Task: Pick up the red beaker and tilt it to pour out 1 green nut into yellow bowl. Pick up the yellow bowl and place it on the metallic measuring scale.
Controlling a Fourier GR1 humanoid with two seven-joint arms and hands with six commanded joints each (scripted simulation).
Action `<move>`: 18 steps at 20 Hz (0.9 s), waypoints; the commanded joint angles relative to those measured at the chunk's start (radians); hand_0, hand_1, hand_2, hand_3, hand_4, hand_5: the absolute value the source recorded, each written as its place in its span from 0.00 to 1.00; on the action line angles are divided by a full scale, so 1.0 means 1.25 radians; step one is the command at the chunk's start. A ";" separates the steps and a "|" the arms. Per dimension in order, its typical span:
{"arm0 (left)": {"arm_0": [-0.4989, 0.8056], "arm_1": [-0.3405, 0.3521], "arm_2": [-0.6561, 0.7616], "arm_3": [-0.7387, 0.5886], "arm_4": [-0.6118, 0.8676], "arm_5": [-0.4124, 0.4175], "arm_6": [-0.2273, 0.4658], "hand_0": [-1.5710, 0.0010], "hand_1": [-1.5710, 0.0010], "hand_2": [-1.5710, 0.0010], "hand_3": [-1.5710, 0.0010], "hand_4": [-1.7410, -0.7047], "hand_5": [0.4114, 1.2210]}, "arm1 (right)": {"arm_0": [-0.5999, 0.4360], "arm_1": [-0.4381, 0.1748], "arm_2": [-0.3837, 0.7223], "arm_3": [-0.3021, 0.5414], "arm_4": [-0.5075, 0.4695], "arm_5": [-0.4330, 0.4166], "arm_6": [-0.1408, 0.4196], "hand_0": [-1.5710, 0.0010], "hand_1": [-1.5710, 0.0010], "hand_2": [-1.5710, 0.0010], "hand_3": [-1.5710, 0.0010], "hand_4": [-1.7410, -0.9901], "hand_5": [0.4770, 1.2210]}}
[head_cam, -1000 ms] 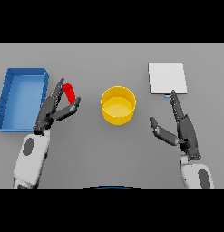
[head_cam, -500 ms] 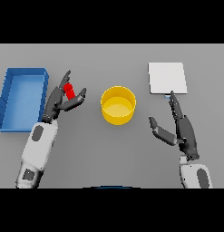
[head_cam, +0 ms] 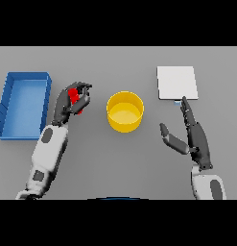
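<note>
Nearest, the right hand [head_cam: 194,137] hovers with fingers straight and thumb spread, then the yellow bowl [head_cam: 125,111] at mid-table, the left hand [head_cam: 72,101] curled around the red beaker [head_cam: 77,100] beside a blue tray [head_cam: 24,77], the metallic scale [head_cam: 176,82] farthest

Single head view, down onto table [head_cam: 139,158]

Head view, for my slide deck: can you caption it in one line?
Left hand fingers curled round red beaker beside yellow bowl; right hand open below scale.
</note>
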 commanded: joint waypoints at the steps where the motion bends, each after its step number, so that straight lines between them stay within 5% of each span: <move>1: -0.006 0.003 -0.009 0.007 -0.022 0.014 -0.003 0.52 0.50 0.46 0.44 0.21 0.73 | -0.009 -0.002 -0.006 0.005 -0.007 0.001 0.012 1.00 1.00 1.00 1.00 0.67 0.23; 5: -0.008 0.009 -0.028 0.006 -0.042 0.018 -0.017 0.21 0.21 0.19 0.27 0.10 0.89 | -0.005 0.006 0.003 0.000 0.003 -0.005 0.008 1.00 1.00 1.00 1.00 0.66 0.23; 7: -0.007 0.008 -0.034 0.006 -0.045 0.019 -0.016 0.14 0.13 0.12 0.17 0.17 0.93 | -0.014 0.011 0.001 0.004 -0.005 -0.002 0.019 1.00 1.00 1.00 1.00 0.65 0.23; 13: 0.010 0.001 -0.004 -0.071 0.047 -0.048 -0.029 0.04 0.03 0.03 0.04 0.06 0.91 | -0.001 -0.004 -0.005 0.011 0.000 0.000 -0.002 1.00 1.00 1.00 1.00 0.67 0.22; 18: -0.015 0.039 -0.029 -0.139 0.048 -0.070 0.035 0.01 0.01 0.01 0.01 0.02 0.89 | -0.002 0.003 0.002 0.013 0.009 -0.005 -0.017 1.00 1.00 1.00 1.00 0.69 0.23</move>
